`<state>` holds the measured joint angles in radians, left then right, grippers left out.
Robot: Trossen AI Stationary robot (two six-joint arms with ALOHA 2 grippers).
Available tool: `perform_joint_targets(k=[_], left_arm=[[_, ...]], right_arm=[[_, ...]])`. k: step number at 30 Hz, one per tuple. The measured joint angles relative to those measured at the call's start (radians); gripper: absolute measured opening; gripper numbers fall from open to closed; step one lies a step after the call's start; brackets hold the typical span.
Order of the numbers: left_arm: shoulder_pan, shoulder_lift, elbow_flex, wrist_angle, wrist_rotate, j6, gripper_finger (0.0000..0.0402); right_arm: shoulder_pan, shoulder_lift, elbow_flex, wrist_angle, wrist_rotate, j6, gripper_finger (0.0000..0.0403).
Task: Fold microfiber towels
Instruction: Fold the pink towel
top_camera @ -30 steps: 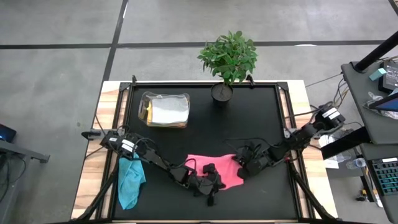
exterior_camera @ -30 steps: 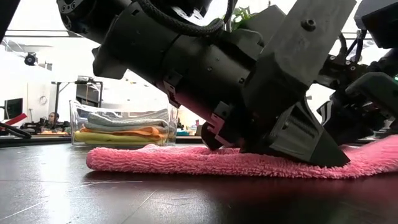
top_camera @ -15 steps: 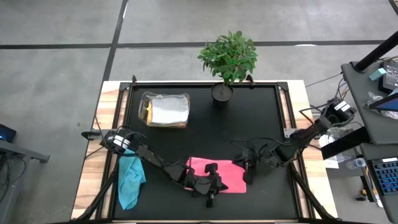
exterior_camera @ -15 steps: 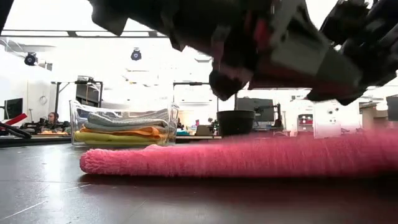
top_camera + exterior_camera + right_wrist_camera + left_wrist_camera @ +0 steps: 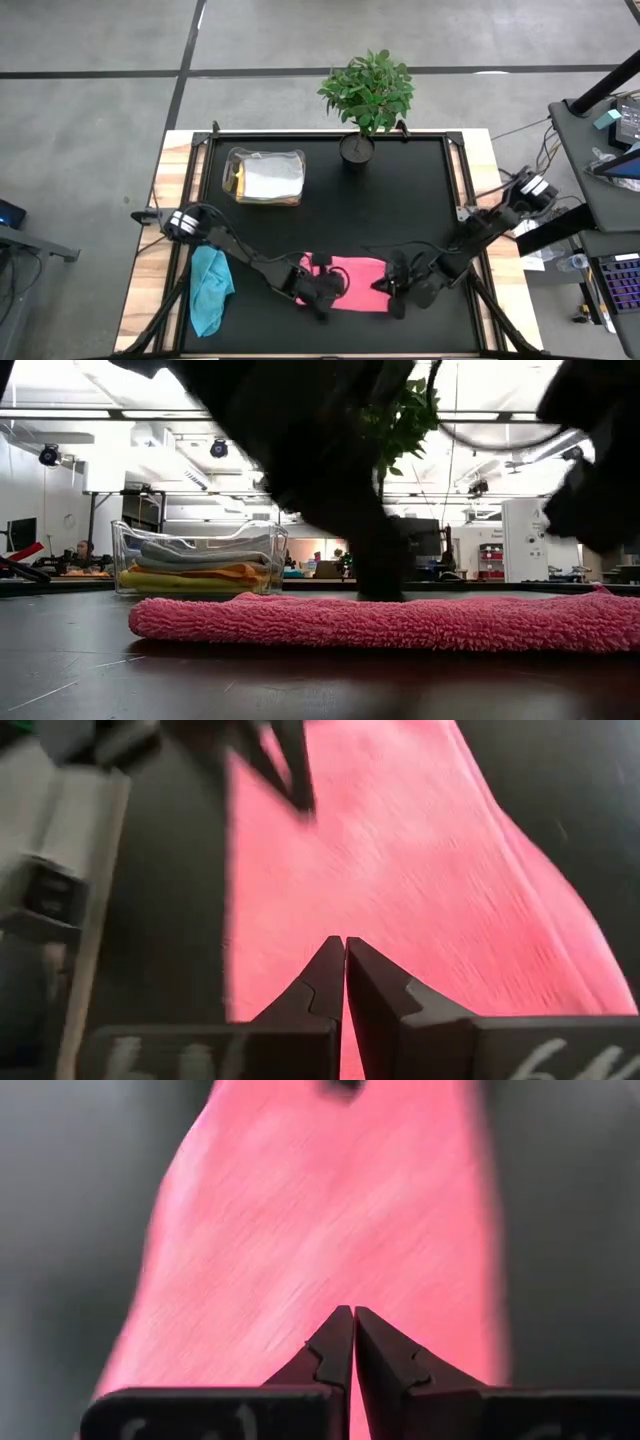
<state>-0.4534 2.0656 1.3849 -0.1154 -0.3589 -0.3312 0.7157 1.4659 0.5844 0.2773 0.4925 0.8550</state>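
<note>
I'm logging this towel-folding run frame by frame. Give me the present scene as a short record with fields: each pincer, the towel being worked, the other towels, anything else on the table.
left pincer: shut, empty, over the pink towel's left end
right pincer: shut, empty, over the pink towel's right end
pink towel: lying flat in a folded strip near the table's front edge
teal towel: crumpled at the front left, on the black mat
clear box: back left, holding a white-grey towel on top, with orange and yellow ones under it
potted plant: back edge, centre
</note>
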Motion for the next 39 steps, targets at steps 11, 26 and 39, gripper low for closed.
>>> perform_joint_targets(k=[11, 26, 39], left_arm=[[0.028, -0.009, -0.038, -0.33, -0.126, -0.105, 0.0], [0.091, -0.078, -0.082, -0.359, -0.193, -0.126, 0.0], [0.074, -0.252, -0.146, -0.31, -0.22, 0.084, 0.0]], right_arm=[[-0.071, 0.088, 0.021, -0.33, 0.05, 0.306, 0.0008], [-0.381, -0.135, 0.015, -0.403, -0.107, -0.116, 0.0008], [-0.387, -0.388, 0.015, -0.527, -0.245, 0.116, 0.0057]])
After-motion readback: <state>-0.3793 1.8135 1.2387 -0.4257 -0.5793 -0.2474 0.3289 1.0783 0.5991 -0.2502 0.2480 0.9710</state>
